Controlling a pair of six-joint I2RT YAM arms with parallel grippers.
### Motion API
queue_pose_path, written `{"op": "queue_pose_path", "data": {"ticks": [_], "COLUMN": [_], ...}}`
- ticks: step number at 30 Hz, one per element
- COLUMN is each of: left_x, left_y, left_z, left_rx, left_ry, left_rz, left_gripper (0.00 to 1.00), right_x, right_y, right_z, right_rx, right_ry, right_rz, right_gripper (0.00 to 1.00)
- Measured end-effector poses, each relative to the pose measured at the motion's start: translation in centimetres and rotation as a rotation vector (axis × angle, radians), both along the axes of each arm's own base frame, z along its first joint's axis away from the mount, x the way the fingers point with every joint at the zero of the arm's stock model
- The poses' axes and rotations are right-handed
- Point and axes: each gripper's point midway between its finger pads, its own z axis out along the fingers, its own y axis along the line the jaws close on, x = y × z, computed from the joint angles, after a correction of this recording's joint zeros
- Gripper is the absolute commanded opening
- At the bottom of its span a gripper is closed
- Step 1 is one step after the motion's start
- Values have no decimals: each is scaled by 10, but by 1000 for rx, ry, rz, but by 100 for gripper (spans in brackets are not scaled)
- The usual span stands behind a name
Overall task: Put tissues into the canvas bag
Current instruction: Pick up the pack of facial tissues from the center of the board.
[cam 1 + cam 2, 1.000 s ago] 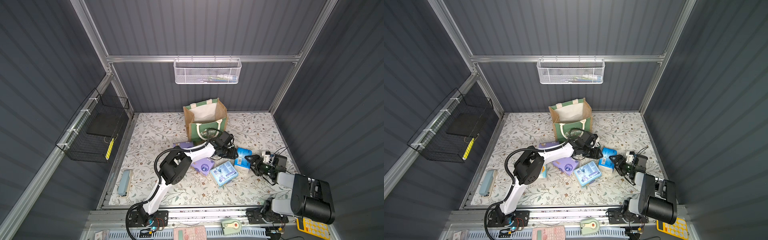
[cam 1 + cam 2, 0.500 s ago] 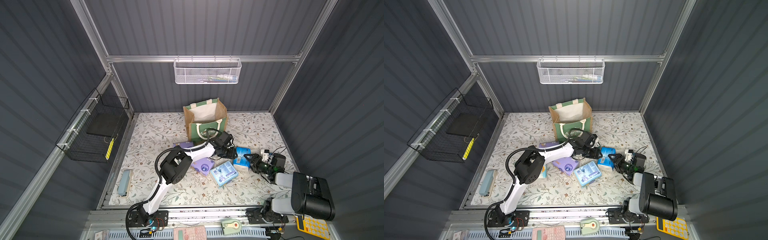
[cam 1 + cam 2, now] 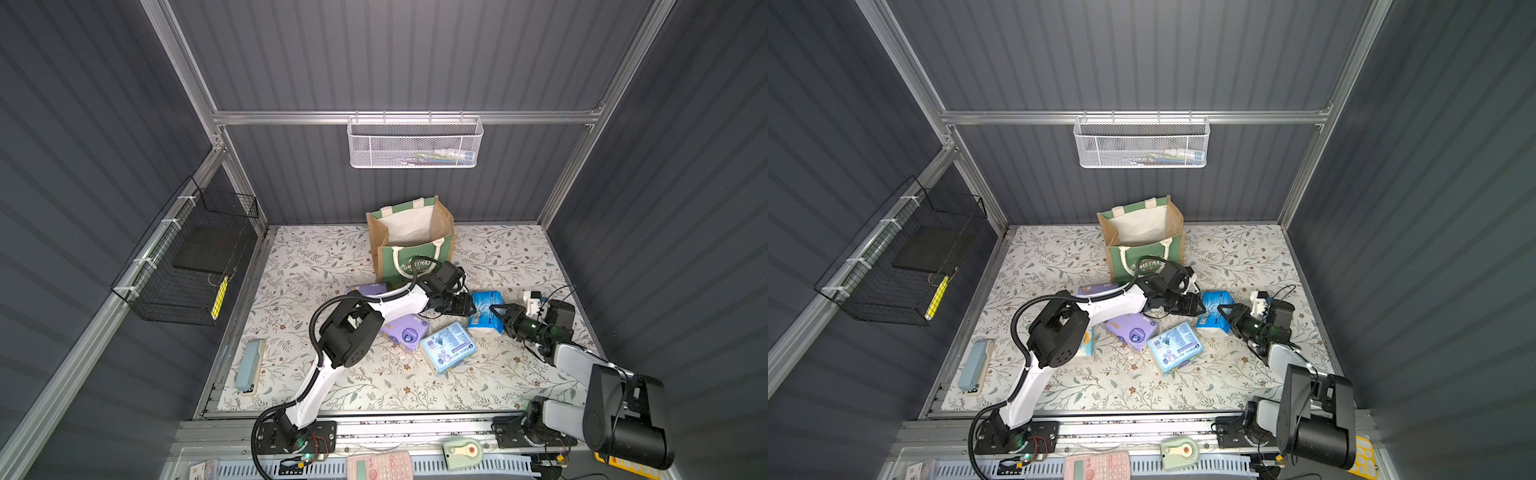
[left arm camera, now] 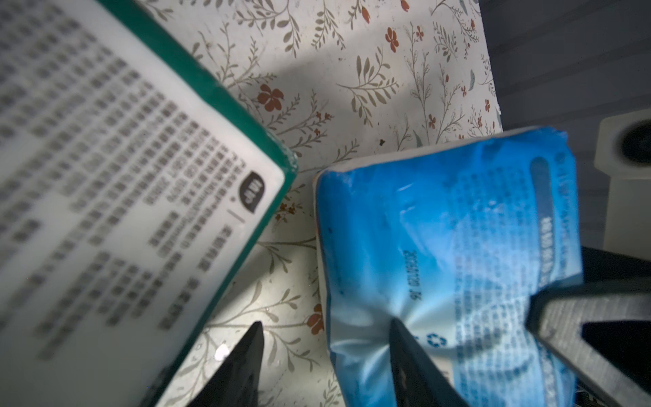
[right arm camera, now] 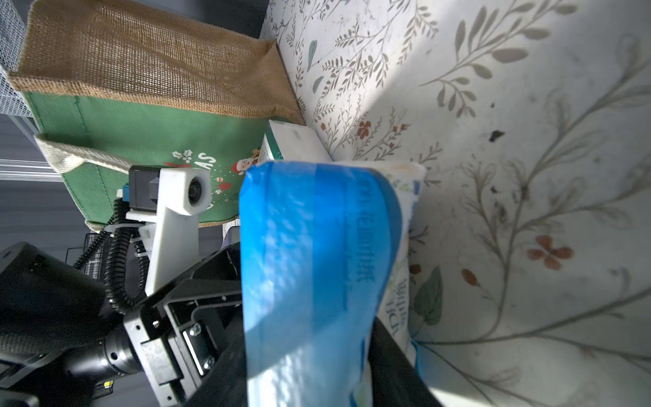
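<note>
Right gripper (image 3: 498, 316) is found raised a little versus a second ago, with its jaws drawn in from wide; left arm and packs are seen about where they were.

Light blue pack (image 3: 484, 309) is stood on edge on the table (image 3: 311, 270), right of centre in both top views, just below-right of the canvas bag (image 3: 415, 257) and outside it. Its right end is pinched between the right jaws. In the right wrist view the pack (image 5: 310, 264) is flanked by a dark finger on each side at lower frame, and the wrap is narrowed there. Clamp firmness cannot be told.

Left gripper (image 3: 467, 305) is set against the pack's left end. In the left wrist view its jaws are held partly apart, nothing clamped. One fingertip (image 4: 401, 356) is pushed into the blue wrap, which is dimpled around it. The other fingertip (image 4: 243, 370) is over bare table between that pack and the green-and-white pack (image 4: 123, 176), which is laid at the bag's bottom corner.

Bag is stood upright, top open, at upper centre of the top views. Below centre, a second light blue pack (image 3: 449, 347) is laid flat beside a purple pack (image 3: 405, 330); another purple pack (image 3: 365, 289) is partly covered by the left arm.
</note>
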Motion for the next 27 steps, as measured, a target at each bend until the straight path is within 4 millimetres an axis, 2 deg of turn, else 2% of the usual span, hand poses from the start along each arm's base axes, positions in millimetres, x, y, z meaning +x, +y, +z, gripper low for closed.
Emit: {"op": "queue_pose_path", "data": {"ticks": [6,10,14,17,22,27], "left_x": [-1,-5,-7,-7,-4,5], "left_y": [3,8,12,17,30,52], "left_z": [4,24,67,104,164,203], "left_rx": [-4,-20,-64,-103,-157,-144], "left_ry": [-6,-40,-124,-204,-348,-472], "left_rz": [0,-9,-11,-6,18,69], "left_gripper": [69,81,93,99,100,100], "right_x": [-1,-2,4,9,18,26], "right_y": [-1,0,0,-1,-1,1], "right_z": [3,15,43,72,123,165], "right_rx": [-47,-51,-42,-35,-16,22], "right_ry": [12,-2,-69,-139,-241,-304], "right_rz": [13,21,22,22,30,45], "right_gripper": [40,38,37,37,37,37]}}
